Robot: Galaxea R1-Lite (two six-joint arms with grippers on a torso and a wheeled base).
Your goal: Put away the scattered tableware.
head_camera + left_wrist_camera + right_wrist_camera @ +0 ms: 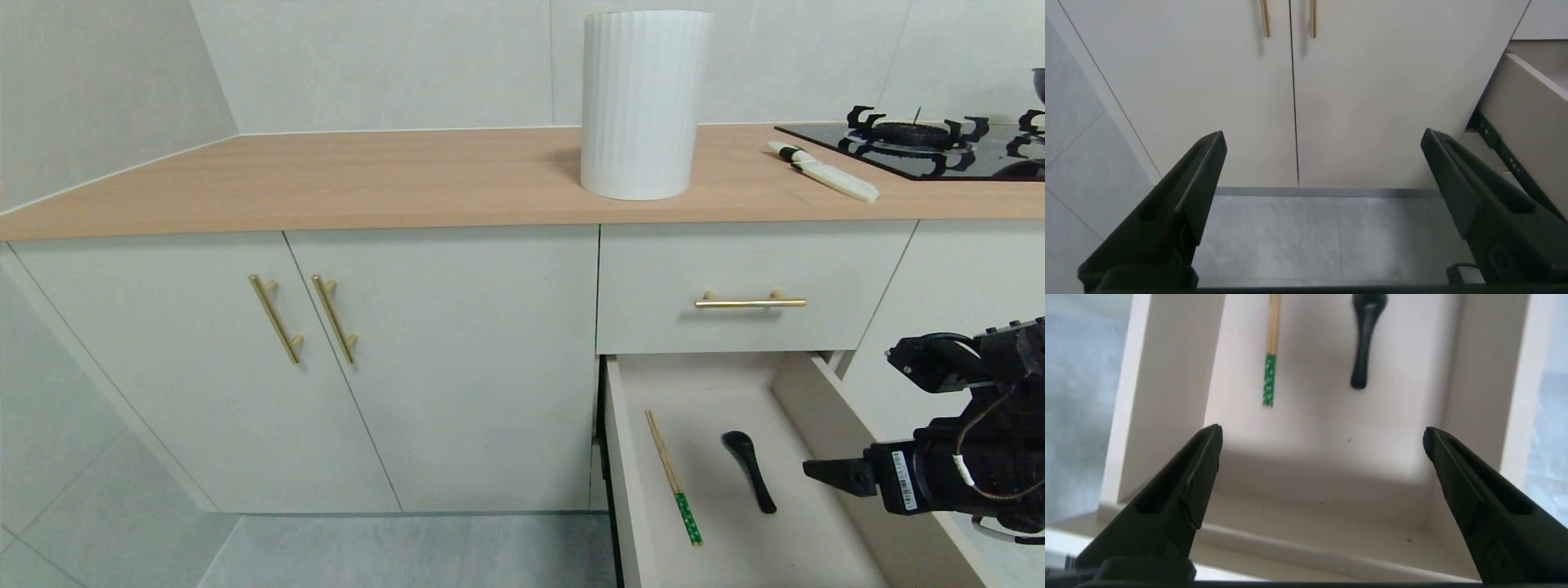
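Note:
The lower drawer (629, 490) stands pulled out. Inside it lie a pair of wooden chopsticks with green ends (674, 478) (1270, 351) and a black spoon (748, 469) (1364, 343). My right gripper (853, 413) (1321, 434) hangs open over the drawer's front right part with nothing between its fingers. A white utensil with a dark band (821, 171) lies on the wooden counter (367, 180) beside the hob. My left gripper (1321, 140) is open and empty, low in front of the cabinet doors (1290, 90).
A tall white ribbed container (641, 102) stands on the counter above the drawers. A black gas hob (922, 147) is at the far right. The upper drawer with a brass handle (749, 302) is closed. Grey tiled floor (1306, 245) lies below the cabinets.

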